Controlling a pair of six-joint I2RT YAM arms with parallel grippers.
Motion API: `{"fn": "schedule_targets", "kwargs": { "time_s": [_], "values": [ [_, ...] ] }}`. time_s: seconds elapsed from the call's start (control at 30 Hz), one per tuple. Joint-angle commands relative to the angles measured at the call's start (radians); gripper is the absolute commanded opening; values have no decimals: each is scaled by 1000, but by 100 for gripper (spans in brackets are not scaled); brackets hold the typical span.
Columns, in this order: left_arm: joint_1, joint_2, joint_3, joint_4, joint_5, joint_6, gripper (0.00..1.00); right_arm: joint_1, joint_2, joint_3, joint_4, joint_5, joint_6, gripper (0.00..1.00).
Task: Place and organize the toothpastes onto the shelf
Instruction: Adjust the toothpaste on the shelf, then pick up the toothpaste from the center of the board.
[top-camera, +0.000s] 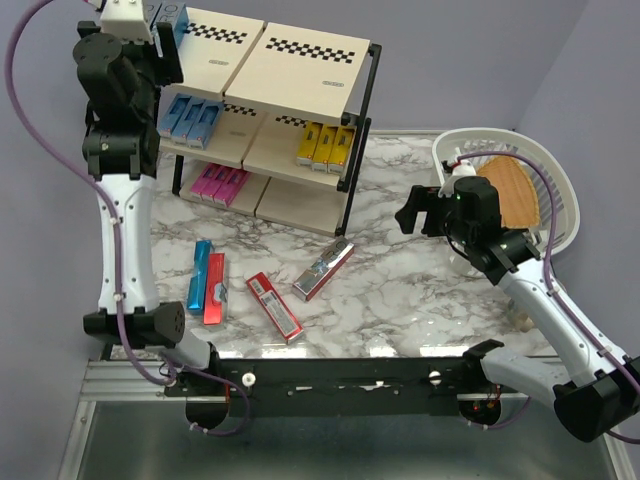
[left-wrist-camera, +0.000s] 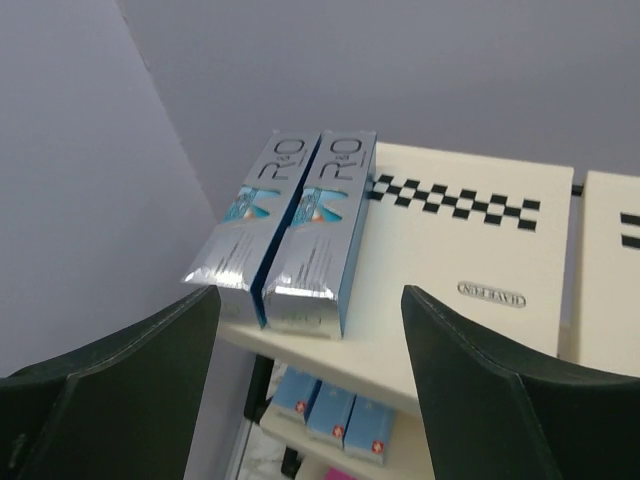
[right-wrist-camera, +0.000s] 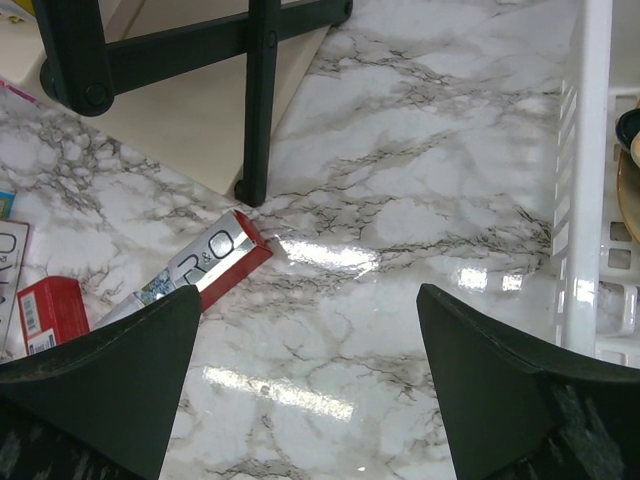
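1. The left claw (left-wrist-camera: 310, 300) is raised at the top left corner of the shelf (top-camera: 300, 60). Its fingers are spread wide with nothing between them.
2. Just ahead of it, two silver-and-teal toothpastes (left-wrist-camera: 295, 235) lie flat and touching, side by side at the left edge of the top board, beside the checkered strip.
3. On the middle tier, three light blue toothpastes (top-camera: 190, 118) sit in a row on the left and three yellow toothpastes (top-camera: 327, 145) on the right.
4. On the bottom tier, a row of pink toothpastes (top-camera: 220, 183) sits on the left.
5. Four boxes lie loose on the marble worktop (top-camera: 400, 290) in front of the shelf:
   - a blue toothpaste (top-camera: 199, 277) with a red toothpaste (top-camera: 214, 289) just beside it;
   - a second red toothpaste (top-camera: 274, 306) lying at an angle;
   - a silver-and-red toothpaste (right-wrist-camera: 200, 265) near the shelf's front right leg.
6. The right claw (right-wrist-camera: 308, 300) hovers above the worktop, between the shelf and the white basket (top-camera: 500, 138). It is also wide apart and holds nothing.
7. A wooden board (top-camera: 510, 190) rests inside the basket.
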Motion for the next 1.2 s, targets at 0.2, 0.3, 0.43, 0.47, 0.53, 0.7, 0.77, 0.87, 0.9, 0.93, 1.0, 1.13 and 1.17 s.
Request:
{"fn": "schedule_targets", "kwargs": {
  "time_s": [0.2, 0.3, 0.43, 0.47, 0.53, 0.7, 0.77, 0.87, 0.9, 0.93, 1.0, 1.13, 1.17],
  "values": [
    [3, -453, -568, 26, -88, -79, 87, -4, -55, -33, 0, -48, -7, 97],
    [5, -532, -730, -43, -127, -129, 90, -4, -55, -45, -3, -51, 1, 97],
    [3, -604, -951, -123, -125, -200, 92, -4, -40, -48, -3, -88, 7, 97],
    [5, -613, -984, -130, -127, -211, 94, -3, -35, -48, 0, -94, 10, 97],
    [7, -613, -1065, -153, -119, -240, 95, -3, -31, -48, 2, -108, 14, 97],
    [13, -549, -1162, -166, -119, -292, 98, 6, -23, -57, 12, -125, 18, 97],
    [17, -495, -1185, -161, -116, -309, 99, 9, -25, -64, 14, -126, 19, 97],
    [19, -405, -1191, -158, -110, -306, 99, 11, -26, -74, 25, -123, 18, 97],
    [19, -359, -1191, -154, -115, -303, 99, 11, -29, -79, 31, -123, 18, 97],
    [20, -336, -1189, -151, -115, -298, 99, 11, -31, -82, 35, -123, 19, 97],
    [22, -276, -1182, -147, -122, -289, 99, 11, -32, -87, 40, -128, 18, 97],
    [23, -195, -1174, -128, -133, -268, 99, 12, -34, -90, 43, -128, 18, 97],
    [22, -179, -1174, -124, -136, -264, 99, 12, -32, -90, 46, -128, 16, 97]
  ]
}}
